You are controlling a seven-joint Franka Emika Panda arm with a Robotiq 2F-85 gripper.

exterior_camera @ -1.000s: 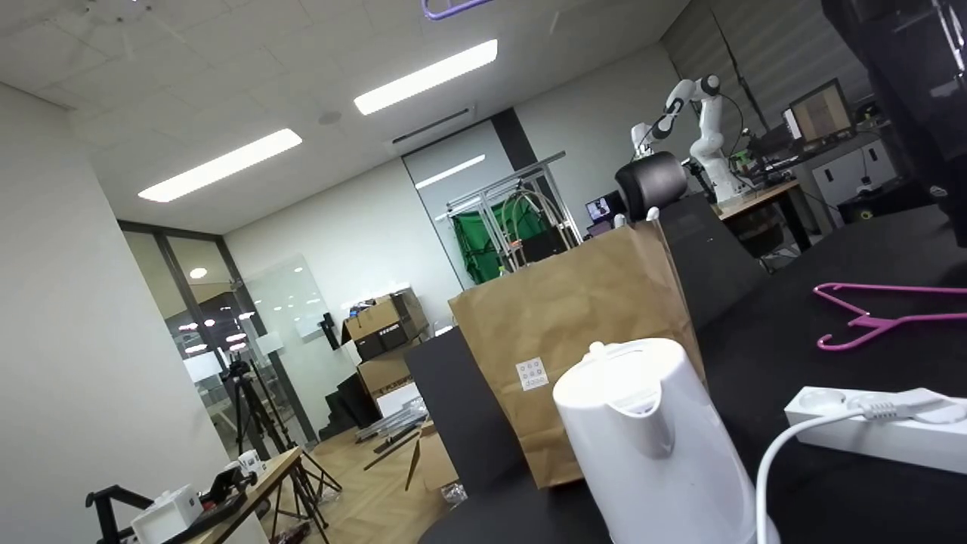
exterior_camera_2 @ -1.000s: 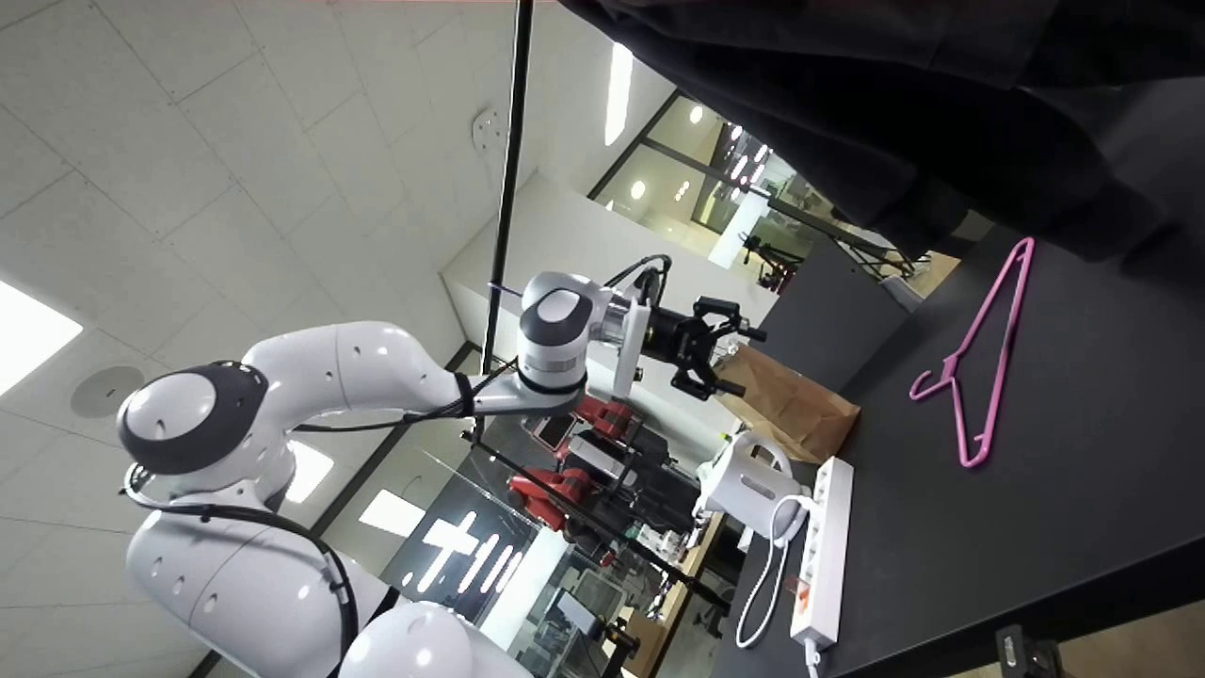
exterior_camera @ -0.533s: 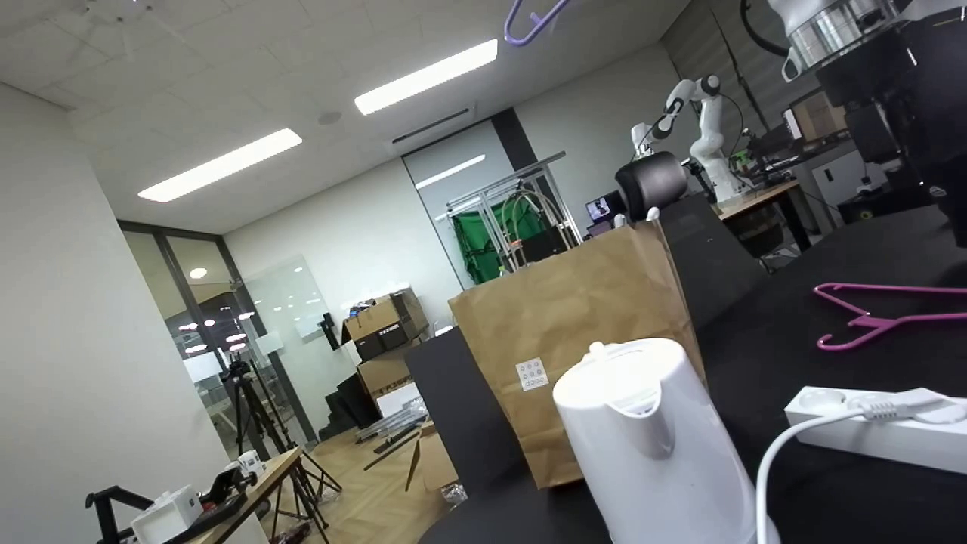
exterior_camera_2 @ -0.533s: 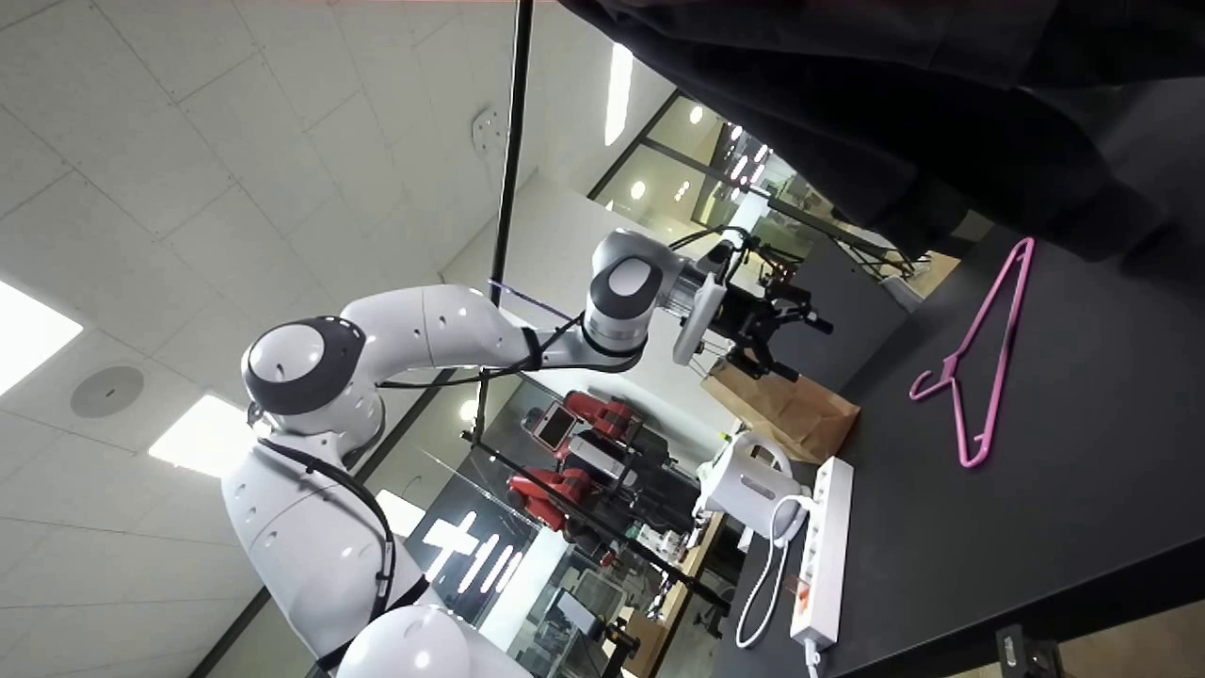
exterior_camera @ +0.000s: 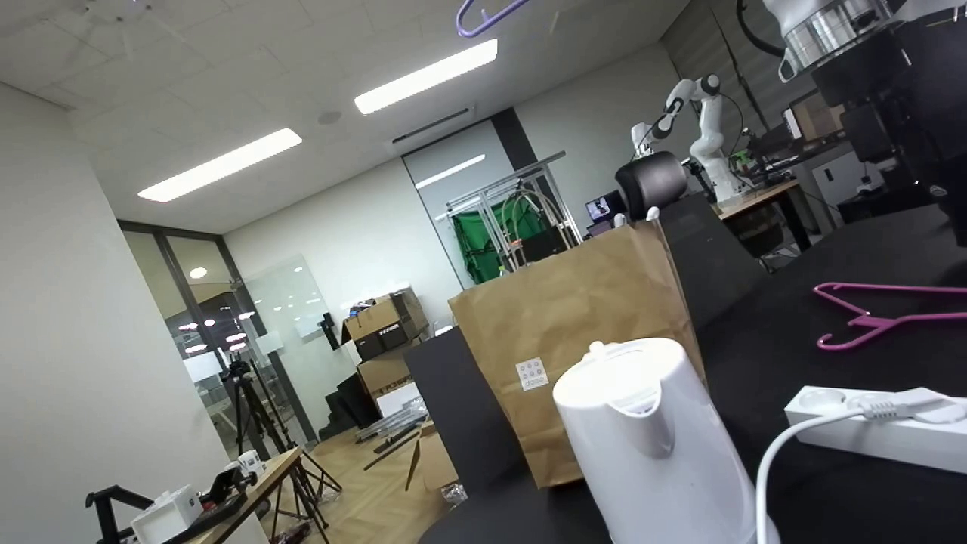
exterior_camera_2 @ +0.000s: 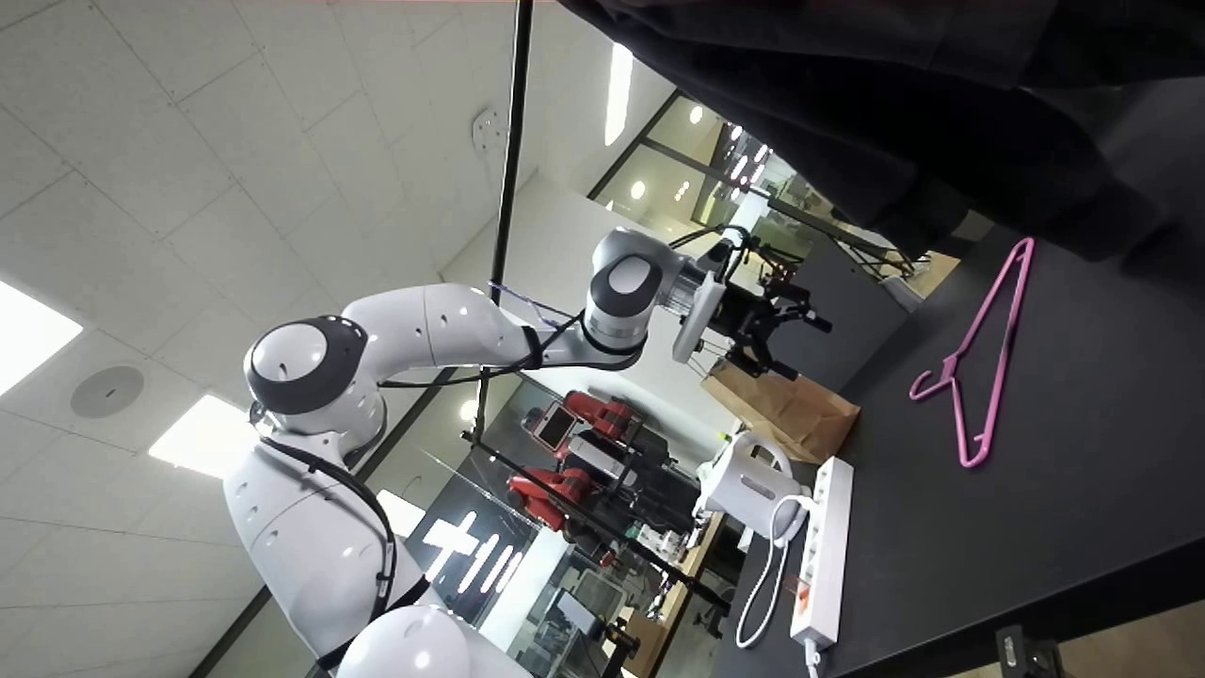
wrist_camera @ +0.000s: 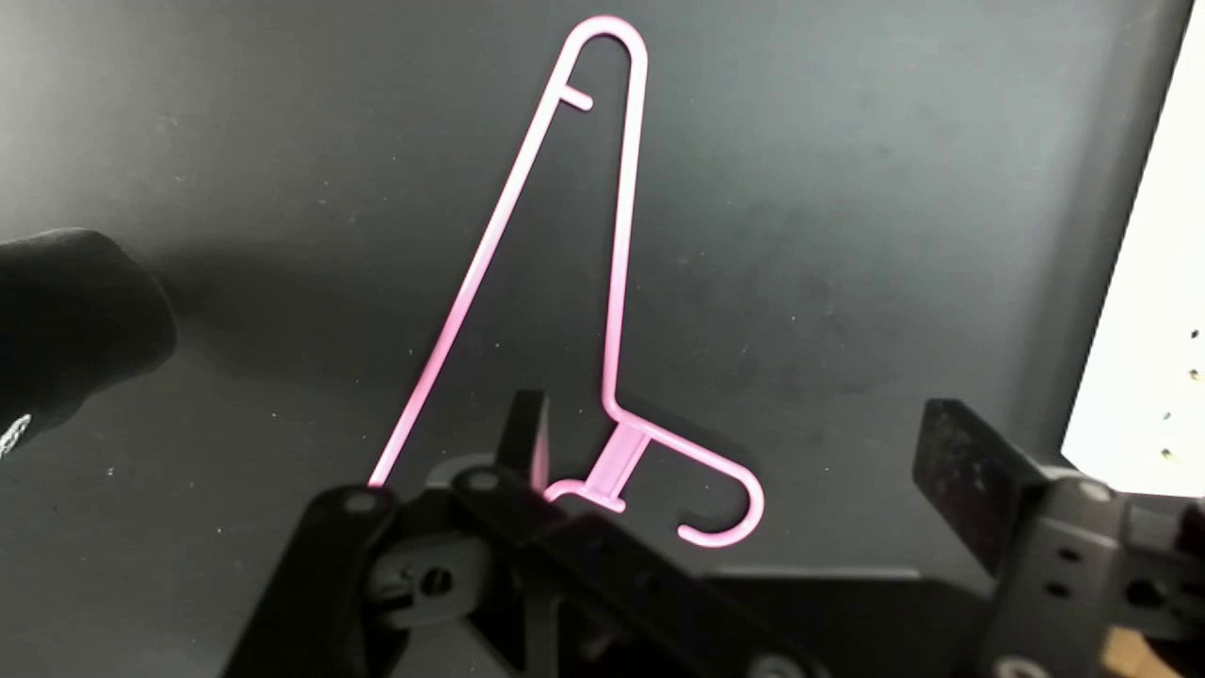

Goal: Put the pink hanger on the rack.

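The pink hanger point(exterior_camera: 876, 323) lies flat on the black table in both exterior views, nothing touching it. My gripper point(exterior_camera_2: 803, 348) hangs above the table, apart from the hanger point(exterior_camera_2: 952, 365). In the wrist view the gripper point(wrist_camera: 744, 452) is open; the hook and middle tab of the hanger point(wrist_camera: 621, 457) appear between its fingers, lower down on the table. The left finger covers the hanger's far arm. The rack shows as black poles point(exterior_camera_2: 509, 169) behind the arm, with a purple hanger point(exterior_camera: 491, 19) hanging from it, cut off at the top of an exterior view.
A white power strip point(exterior_camera_2: 827, 556) with a cable lies beside the pink hanger. A white kettle point(exterior_camera: 665, 446) and a brown paper bag point(exterior_camera: 582, 325) stand nearby. Dark clothing point(exterior_camera_2: 904, 122) looms over the table's far side; a black sleeve-like shape point(wrist_camera: 75, 320) borders the wrist view.
The arm came forward and closer to the table in the first half second, then almost stopped. The purple hanger sways. The pink hanger lies unmoved; the gripper stays open.
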